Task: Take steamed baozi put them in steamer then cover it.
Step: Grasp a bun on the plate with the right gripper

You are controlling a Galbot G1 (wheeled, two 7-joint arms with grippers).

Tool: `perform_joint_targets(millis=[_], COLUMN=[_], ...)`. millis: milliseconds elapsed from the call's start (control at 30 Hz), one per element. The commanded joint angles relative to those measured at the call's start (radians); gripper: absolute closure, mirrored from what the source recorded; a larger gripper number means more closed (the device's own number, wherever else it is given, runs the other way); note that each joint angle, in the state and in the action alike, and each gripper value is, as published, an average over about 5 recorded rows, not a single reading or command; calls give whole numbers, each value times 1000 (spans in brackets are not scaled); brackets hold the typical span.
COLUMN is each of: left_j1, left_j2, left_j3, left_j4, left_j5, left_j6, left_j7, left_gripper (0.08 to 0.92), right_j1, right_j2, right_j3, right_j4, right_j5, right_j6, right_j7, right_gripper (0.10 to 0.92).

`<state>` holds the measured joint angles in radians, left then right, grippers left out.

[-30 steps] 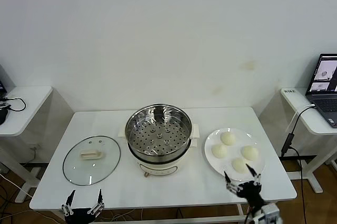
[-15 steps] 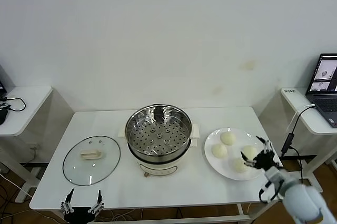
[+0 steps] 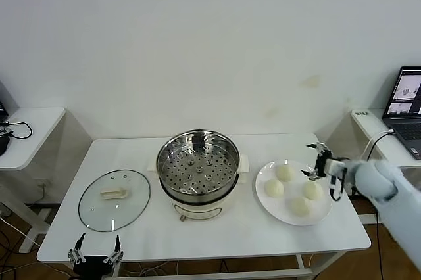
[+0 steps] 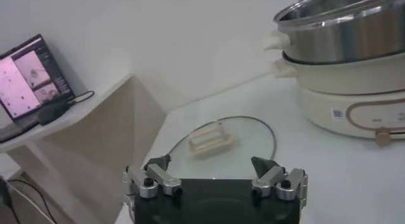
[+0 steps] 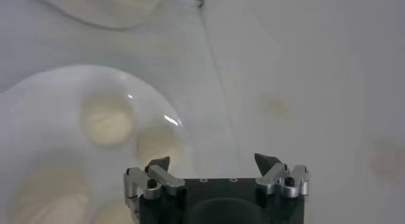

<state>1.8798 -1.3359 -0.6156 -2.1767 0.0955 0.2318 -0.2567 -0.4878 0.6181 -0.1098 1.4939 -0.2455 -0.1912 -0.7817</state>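
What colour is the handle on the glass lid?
Cream-white, on the clear glass lid with its metal rim; the left wrist view shows the handle best.

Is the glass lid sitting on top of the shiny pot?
No, the glass lid lies flat on the table beside the steamer, whose holey tray is uncovered.

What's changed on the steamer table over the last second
The right gripper swung up from the table's near edge, past the near side of the plate, to hover over the plate's far right side above the baozi, jaws open, holding nothing. The left gripper barely moved at the front edge, open. All four baozi, the steamer and the cover stayed put.
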Motion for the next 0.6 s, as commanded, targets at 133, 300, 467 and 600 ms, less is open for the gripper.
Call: perform_joint_targets(millis=[133, 300, 467, 600], left_j1=[-12, -15, -11, -17], left_j2=[5, 0, -1, -1], left_j3=[-27, -38, -46, -56], left_j4=[0, -9, -11, -14], left_j5=[9, 8, 5, -10], left_j6=[15, 16, 15, 14], left_j7=[0, 2, 2, -2], left_gripper=[177, 177, 177, 177], right_j1=[511, 515, 481, 466], right_j2=[45, 132, 205, 252], right_j3=[-564, -599, -578, -564], right_j4=[-286, -404, -484, -529], right_j5=[-1, -35, -51, -68], right_j6=[62, 91, 96, 99], right_j7=[-275, -289, -270, -252], right_gripper=[203, 202, 203, 202])
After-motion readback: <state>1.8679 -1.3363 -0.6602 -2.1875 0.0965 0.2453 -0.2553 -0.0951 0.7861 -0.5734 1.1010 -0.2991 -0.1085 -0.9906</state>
